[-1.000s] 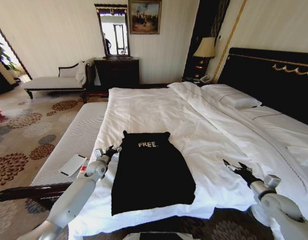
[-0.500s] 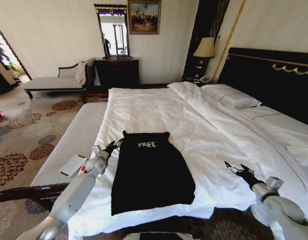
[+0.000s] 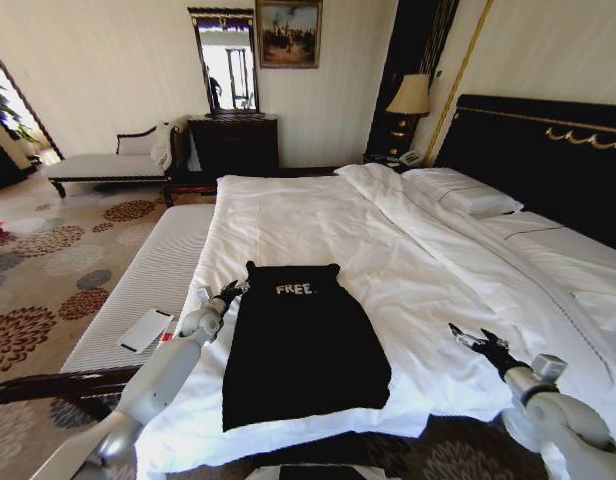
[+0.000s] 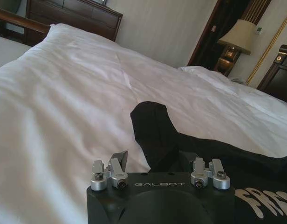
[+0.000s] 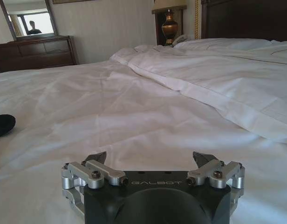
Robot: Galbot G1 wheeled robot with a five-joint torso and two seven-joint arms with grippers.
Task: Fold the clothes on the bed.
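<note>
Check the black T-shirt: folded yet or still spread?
Partly folded: the T-shirt lies flat on the bed, sleeves tucked in, full length showing.

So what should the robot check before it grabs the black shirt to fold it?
1. T-shirt lies flat on the bed with sleeves already folded in: ok.
2. Left gripper is at the shirt's upper left corner by the shoulder: ok.
3. Left gripper open and ready to pinch: ok, the left wrist view shows its fingers spread.
4. Right gripper near the shirt: not ok, it hovers over the white duvet well off to the right.
5. Right gripper open: ok.
6. Fabric between the left fingers: not ok, nothing gripped yet.
</note>
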